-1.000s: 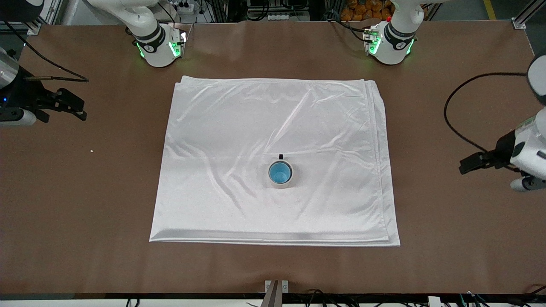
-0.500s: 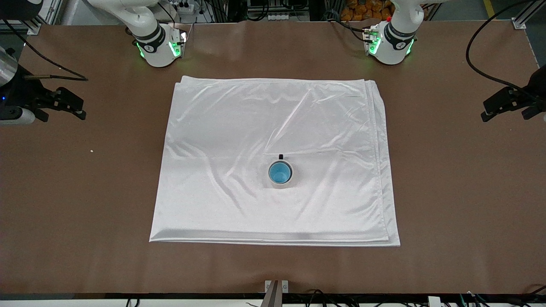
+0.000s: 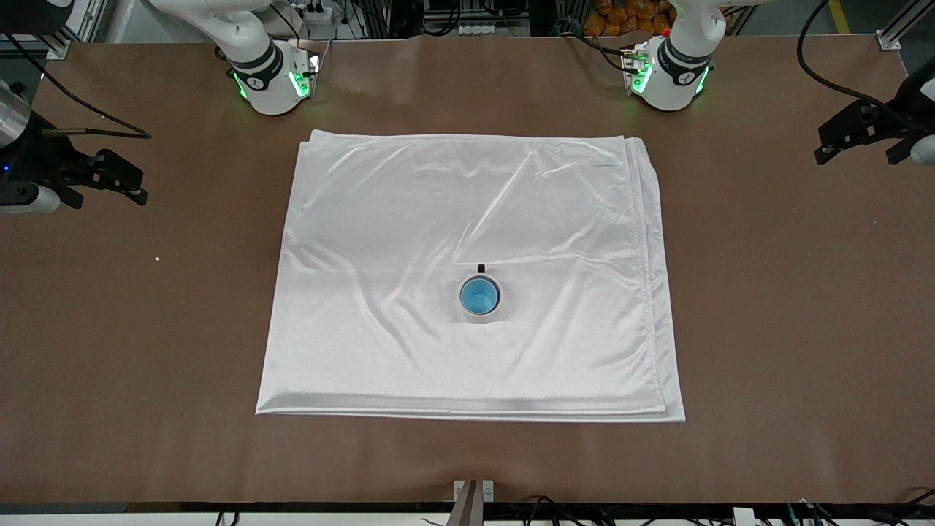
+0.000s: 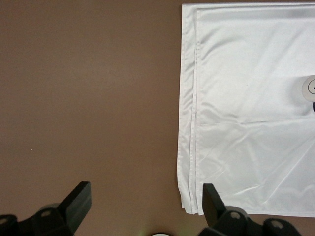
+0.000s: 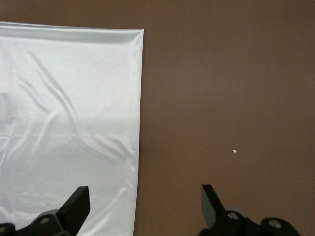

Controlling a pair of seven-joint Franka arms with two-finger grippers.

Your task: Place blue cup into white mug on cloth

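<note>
Cup: blue cup nested in white mug, cloth centre, toward 6 o'clock.
Handling: probably light, rigid, slick; grip the rim.
Claws: left claw, right claw open, empty, over counter.

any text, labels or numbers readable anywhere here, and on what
None can be read.
Arm bases: small dark round marks, too small to read.
White mug, blue cup, cloth, table: no lettering shows.
Left gripper, right gripper: no lettering shows.
</note>
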